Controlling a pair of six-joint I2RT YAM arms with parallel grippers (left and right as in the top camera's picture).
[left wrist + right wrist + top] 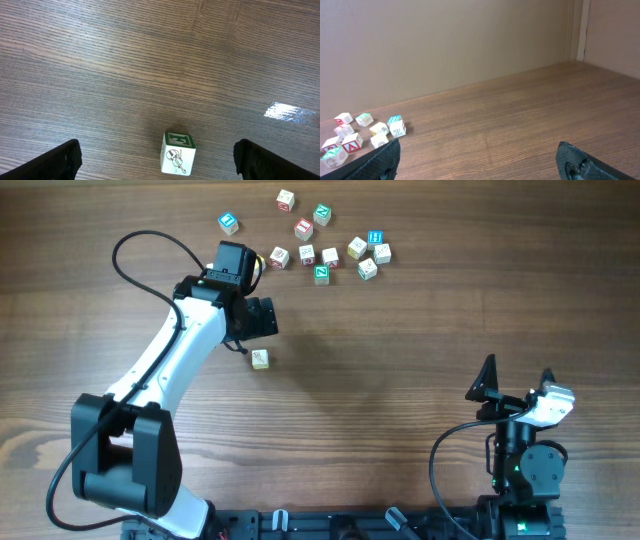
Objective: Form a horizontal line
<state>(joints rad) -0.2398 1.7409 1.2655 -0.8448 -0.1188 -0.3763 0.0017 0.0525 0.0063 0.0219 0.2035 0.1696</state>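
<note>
A wooden table (400,380) fills the overhead view. The white left arm (170,370) reaches from the near left corner toward the middle. The dark right arm (525,460) stays folded at the near right. The left gripper (157,150) points down at the wood with its jaws wide apart and nothing between the pads. The right gripper (517,385) also has its jaws spread and holds nothing. A cluster of cubes (307,254) lies scattered at the far side, not in a row. The lone cube (260,358) sits well apart from them, just beside the left gripper, with a picture on top.
</note>
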